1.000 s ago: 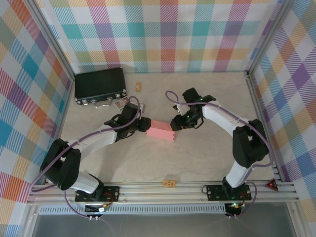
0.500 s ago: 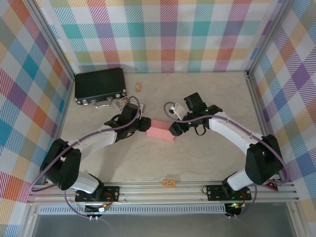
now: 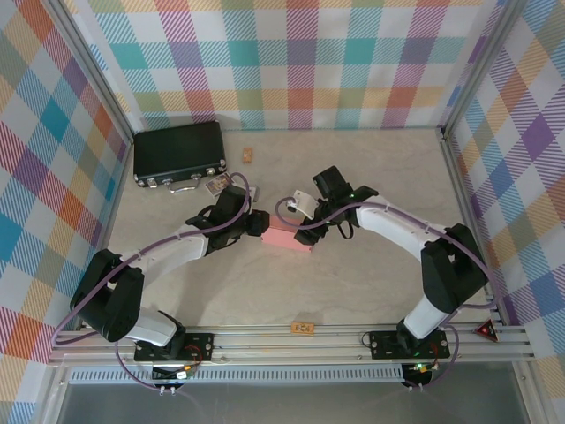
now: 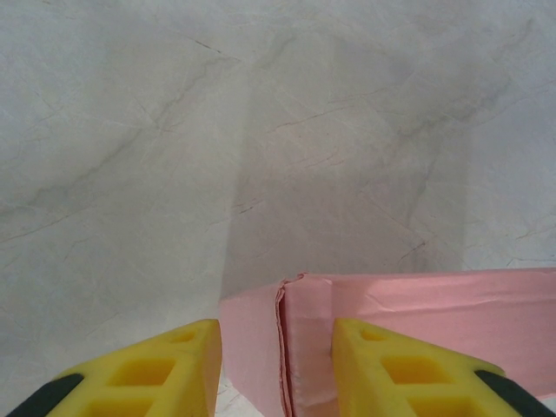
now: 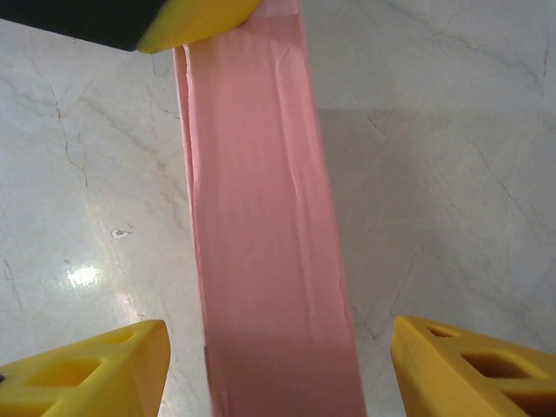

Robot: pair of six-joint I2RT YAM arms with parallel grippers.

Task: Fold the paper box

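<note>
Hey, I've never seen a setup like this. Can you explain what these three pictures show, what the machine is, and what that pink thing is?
The machine is two robot arms bolted to the near edge of a table. The overhead picture looks down from behind the arms. The other two pictures come from a small camera on each wrist, so the yellow shapes at the bottom of them are that arm's own fingers. On the table lie a pink paper box, a black case at the far left and a small tan piece near it. The left gripper pinches one end of the box. The right gripper is open, with a finger on each side of the other end and a gap on both sides, so it is not touching.
</note>
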